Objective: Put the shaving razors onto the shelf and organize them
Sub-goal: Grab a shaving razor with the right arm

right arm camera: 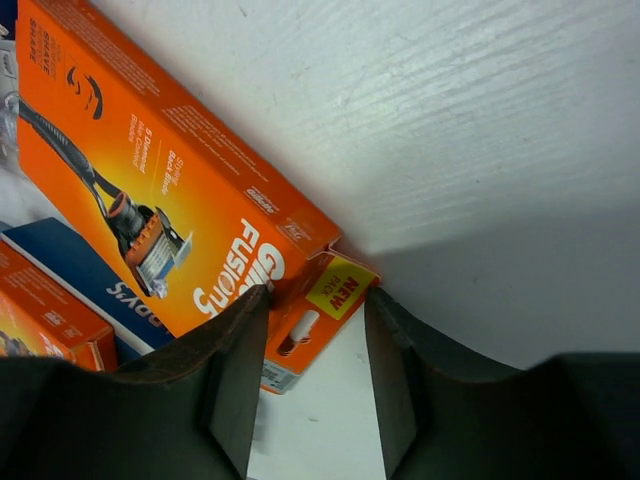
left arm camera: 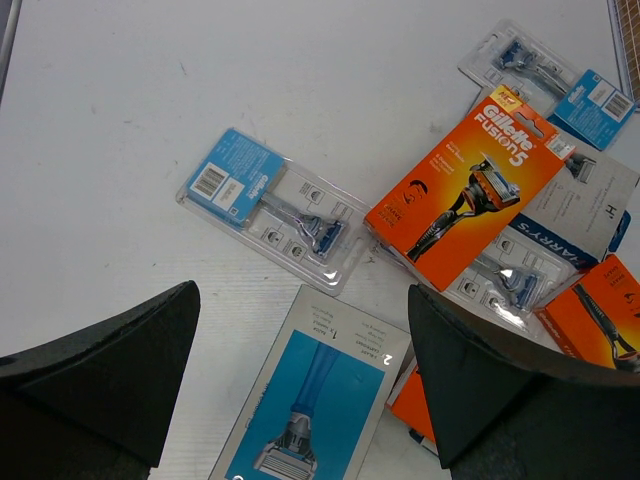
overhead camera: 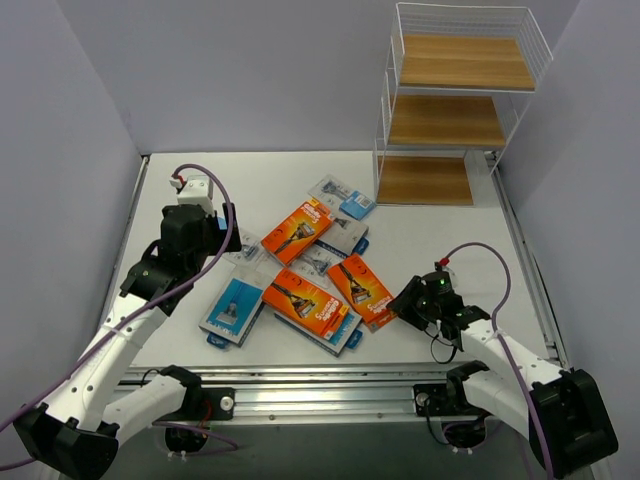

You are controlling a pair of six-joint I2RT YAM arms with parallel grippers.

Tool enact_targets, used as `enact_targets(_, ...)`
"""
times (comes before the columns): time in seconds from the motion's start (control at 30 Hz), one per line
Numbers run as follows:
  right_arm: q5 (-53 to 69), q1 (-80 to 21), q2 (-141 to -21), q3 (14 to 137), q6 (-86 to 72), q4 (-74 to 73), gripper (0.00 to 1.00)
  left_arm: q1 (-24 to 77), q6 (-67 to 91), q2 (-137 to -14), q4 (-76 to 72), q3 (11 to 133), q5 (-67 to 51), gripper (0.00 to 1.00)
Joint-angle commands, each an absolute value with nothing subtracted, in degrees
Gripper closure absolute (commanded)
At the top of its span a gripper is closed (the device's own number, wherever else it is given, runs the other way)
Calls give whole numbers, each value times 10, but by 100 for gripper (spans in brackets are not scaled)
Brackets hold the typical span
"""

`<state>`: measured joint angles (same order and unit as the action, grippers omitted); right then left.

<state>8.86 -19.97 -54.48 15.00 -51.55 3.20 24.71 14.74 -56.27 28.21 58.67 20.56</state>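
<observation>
Razor packs [overhead camera: 305, 275] lie heaped on the surface [overhead camera: 250, 180], the farthest close beside the shelf [overhead camera: 450, 120]. My right pincer [right arm camera: 315, 300] straddles the hang tab [right arm camera: 325, 305] of an orange pack [right arm camera: 180, 200]; I cannot tell whether it pinches. Left pincer [left arm camera: 302, 295] hangs spread wide above them.

The top camera looked down from high at the near edge, taking in the whole bench [overhead camera: 250, 185]. The left wrist camera faced down from well above, with razor packs [left arm camera: 275, 210] spread ahead of the left gripper [left arm camera: 300, 295]. The right wrist camera sat almost on the bench, its right gripper [right arm camera: 316, 295] tight against an orange pack [right arm camera: 150, 150] that the top view also showed.
</observation>
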Motion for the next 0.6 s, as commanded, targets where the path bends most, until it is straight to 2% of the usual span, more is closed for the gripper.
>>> enact_targets(0.0, 102, -206, -572, 152, -524, 69, 63, 247, 143, -563, 277, 597, 200, 6)
enact_targets(0.13, 101, -207, -580, 182, -523, 84, 77, 248, 142, -565, 278, 597, 201, 6)
enact_targets(0.33, 106, -207, -626, 228, -485, 110, 86, 248, 142, -565, 277, 596, 198, 6)
enact_targets(0.43, 116, -207, -657, 251, -468, 119, 87, 248, 142, -567, 277, 596, 192, 6)
enact_targets(0.57, 119, -207, -667, 265, -462, 118, 81, 249, 141, -567, 277, 596, 191, 6)
